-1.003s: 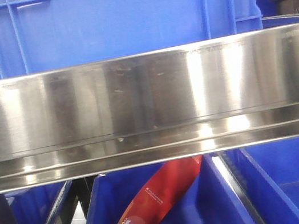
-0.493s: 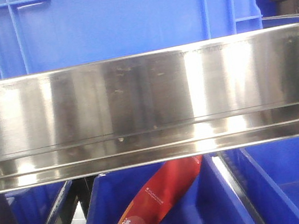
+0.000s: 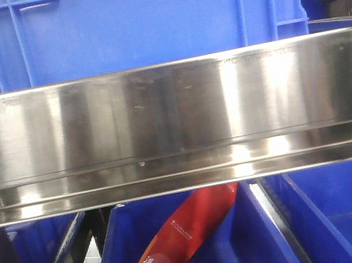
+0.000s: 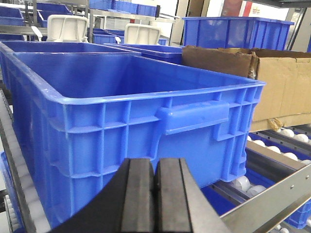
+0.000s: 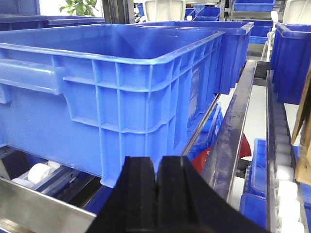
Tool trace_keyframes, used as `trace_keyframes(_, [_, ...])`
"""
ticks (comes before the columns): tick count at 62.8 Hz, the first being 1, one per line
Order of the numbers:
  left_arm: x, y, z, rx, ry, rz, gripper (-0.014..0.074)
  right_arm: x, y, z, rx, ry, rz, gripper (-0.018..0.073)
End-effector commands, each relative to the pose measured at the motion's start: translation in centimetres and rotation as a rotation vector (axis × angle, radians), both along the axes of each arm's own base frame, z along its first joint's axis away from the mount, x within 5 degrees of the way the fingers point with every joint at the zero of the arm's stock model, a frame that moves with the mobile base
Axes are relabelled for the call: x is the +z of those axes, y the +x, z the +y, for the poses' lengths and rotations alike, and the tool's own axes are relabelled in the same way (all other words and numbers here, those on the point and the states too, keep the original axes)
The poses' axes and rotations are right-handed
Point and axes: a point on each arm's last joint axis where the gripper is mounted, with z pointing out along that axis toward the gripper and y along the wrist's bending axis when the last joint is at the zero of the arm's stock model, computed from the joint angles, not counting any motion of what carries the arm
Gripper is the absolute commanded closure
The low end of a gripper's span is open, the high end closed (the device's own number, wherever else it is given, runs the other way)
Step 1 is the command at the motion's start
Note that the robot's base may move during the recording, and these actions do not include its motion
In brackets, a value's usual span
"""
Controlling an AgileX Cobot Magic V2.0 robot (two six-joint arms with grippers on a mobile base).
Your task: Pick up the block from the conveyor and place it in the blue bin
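Observation:
A large blue bin (image 3: 136,19) stands on the roller rack behind a steel rail (image 3: 175,125). It also shows in the left wrist view (image 4: 121,111) and the right wrist view (image 5: 107,87); what I see of its inside is bare. My left gripper (image 4: 155,167) is shut and empty, low in front of the bin's near wall. My right gripper (image 5: 156,167) is shut and empty, in front of the bin's corner. No block and no conveyor belt are in view.
A cardboard box (image 4: 272,82) stands right of the bin. White rollers (image 4: 291,136) and steel rails (image 5: 233,131) run beside it. More blue bins sit behind (image 5: 233,48) and below (image 3: 341,218). A red packet (image 3: 176,247) lies in a lower bin.

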Motion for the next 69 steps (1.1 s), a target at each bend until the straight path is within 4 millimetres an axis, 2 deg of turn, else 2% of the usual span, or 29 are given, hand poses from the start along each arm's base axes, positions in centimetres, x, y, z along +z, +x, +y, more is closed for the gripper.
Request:
trace_keyframes(1, [0.2,-0.1,0.1,0.001,-0.021,-0.011,0.0708,-0.2,-0.2,-0.4,-0.021,-0.051,-0.054,0.0721])
trace_keyframes(4, [0.2,-0.1,0.1,0.001,-0.021,-0.011,0.0708,-0.6,-0.5,-0.7,-0.039,-0.063,-0.064,0.0721])
trace_keyframes(10, [0.2,-0.1,0.1,0.001,-0.021,-0.011,0.0708,-1.8,-1.2,-1.5,-0.102,0.026,-0.046,0.0721])
trace_keyframes(18, [0.2,-0.1,0.1,0.001,-0.021,-0.011,0.0708,-4.6,-2.0,-2.4,-0.203,0.042,-0.05,0.0721])
trace_keyframes(25, [0.2,-0.1,0.1,0.001,-0.022,-0.013,0.0708,-7.2,-2.3,-2.9,-0.268,-0.012,-0.131,0.0721])
trace_keyframes(33, [0.2,-0.1,0.1,0.001,-0.022,-0.013,0.0708,-9.4,-2.5,-3.3,-0.323,0.0,-0.216,0.0721])
trace_keyframes(40, [0.2,-0.1,0.1,0.001,-0.022,-0.013,0.0708,-11.4,-2.3,-3.3,-0.343,-0.008,-0.198,0.0721])
trace_keyframes(69, [0.3,-0.1,0.1,0.005,-0.03,-0.025,0.0708,-11.4,-2.2,-3.4,-0.345,-0.054,-0.219,0.0721])
